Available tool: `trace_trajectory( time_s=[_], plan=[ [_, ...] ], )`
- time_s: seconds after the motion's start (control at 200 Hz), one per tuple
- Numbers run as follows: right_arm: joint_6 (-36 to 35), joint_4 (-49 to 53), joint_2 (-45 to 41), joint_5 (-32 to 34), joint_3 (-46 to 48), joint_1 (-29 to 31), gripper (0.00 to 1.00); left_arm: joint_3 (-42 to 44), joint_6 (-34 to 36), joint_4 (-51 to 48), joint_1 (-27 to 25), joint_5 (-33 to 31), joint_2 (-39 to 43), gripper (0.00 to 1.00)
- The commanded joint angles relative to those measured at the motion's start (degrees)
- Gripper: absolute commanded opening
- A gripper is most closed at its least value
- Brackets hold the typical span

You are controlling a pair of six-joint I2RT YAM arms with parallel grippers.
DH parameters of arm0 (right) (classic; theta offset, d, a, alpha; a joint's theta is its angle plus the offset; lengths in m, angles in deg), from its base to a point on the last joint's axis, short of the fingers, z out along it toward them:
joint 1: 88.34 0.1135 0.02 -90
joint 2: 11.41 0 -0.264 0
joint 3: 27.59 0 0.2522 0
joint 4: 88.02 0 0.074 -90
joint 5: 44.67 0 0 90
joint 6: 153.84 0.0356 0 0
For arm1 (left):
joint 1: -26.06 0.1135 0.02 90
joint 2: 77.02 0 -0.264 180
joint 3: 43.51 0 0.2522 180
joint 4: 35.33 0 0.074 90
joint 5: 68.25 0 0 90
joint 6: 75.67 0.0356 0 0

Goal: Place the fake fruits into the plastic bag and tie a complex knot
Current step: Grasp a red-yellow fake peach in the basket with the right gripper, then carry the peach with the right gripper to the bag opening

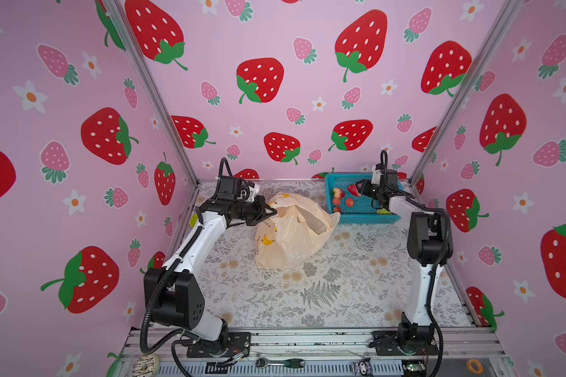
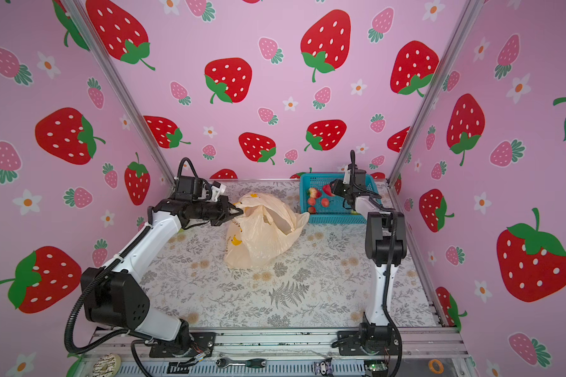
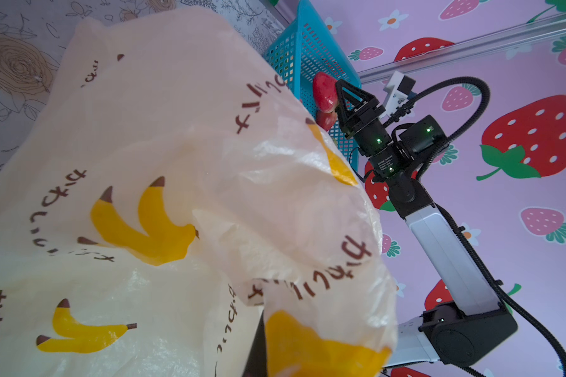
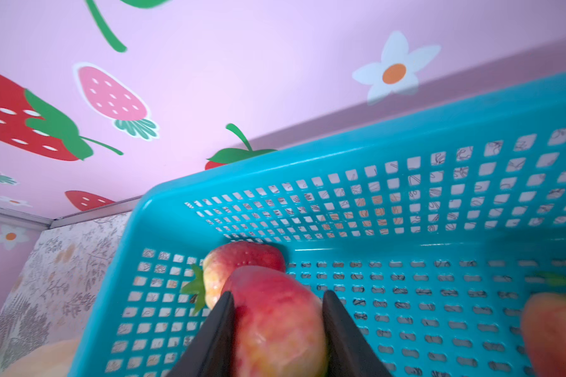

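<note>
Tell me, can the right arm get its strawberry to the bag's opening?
Probably yes. The left tool pinches the plastic bag by its rim, holding its mouth open toward the basket, where the right tool grips a strawberry; nothing stands between.

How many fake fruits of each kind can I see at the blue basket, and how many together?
Strawberries: 2, one lying in the basket, one held by the right gripper.
Other reddish fruits: 4.
Green fruit: 1, partly hidden by the arm.
Total: 7.

Right hand (image 1: 359,190) clasping strawberry (image 1: 352,189), left hand (image 1: 270,211) pinching bag (image 1: 294,236)
</note>
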Motion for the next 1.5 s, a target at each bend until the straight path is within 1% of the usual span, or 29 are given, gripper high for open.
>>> trace_trajectory(
  time_s=[0.0,0.17,0.35,0.48,0.55,0.615,0.75,0.86,1.071,1.186,1.226,1.311,1.496],
  plan=[
    [0.06,-3.21,-6.46,-2.98,4.89,-0.31,0.23,0.36,-0.29,0.63,-0.04,1.27,0.59,0.00],
    [2.89,-9.48,-21.72,-4.26,21.71,0.61,0.22,0.41,-0.38,0.76,-0.04,1.35,0.89,0.00],
    [2.35,-9.07,-39.19,-1.88,39.16,3.38,0.22,0.47,-0.60,0.90,-0.04,1.53,0.66,0.00],
    [0.50,-4.12,-49.80,0.52,48.21,7.55,0.22,0.50,-0.66,0.99,-0.04,1.49,0.68,0.00],
    [0.46,-2.95,-53.11,0.72,51.74,10.17,0.22,0.50,-0.58,0.90,-0.03,1.38,0.79,0.00],
    [1.09,-3.16,-54.99,0.78,54.32,13.96,0.22,0.50,-0.56,0.90,0.01,1.24,0.86,0.00],
    [3.48,-8.40,-54.73,-1.65,55.35,21.58,0.22,0.49,-0.55,0.90,0.09,1.18,1.17,0.00],
    [5.41,-13.52,-52.93,-2.39,53.76,25.72,0.22,0.59,-0.55,0.97,-0.03,1.18,1.18,0.00],
    [4.57,-14.78,-49.45,-1.62,48.81,29.28,0.23,0.59,-0.60,0.98,-0.01,1.24,1.35,0.00],
    [6.34,-20.15,-46.69,-0.15,48.02,30.09,0.23,0.59,-0.75,1.16,-0.04,1.44,1.48,0.00],
    [6.63,-21.70,-45.39,1.20,47.33,30.35,0.23,0.60,-0.87,1.16,-0.01,1.53,1.52,0.00],
    [6.49,-24.14,-42.60,6.47,46.06,31.09,0.24,0.68,-0.82,1.17,-0.04,1.53,1.66,0.00],
    [4.14,-27.37,-36.12,22.88,43.70,35.03,0.25,0.76,-0.96,1.25,-0.31,1.86,1.41,0.00]
  ],
)
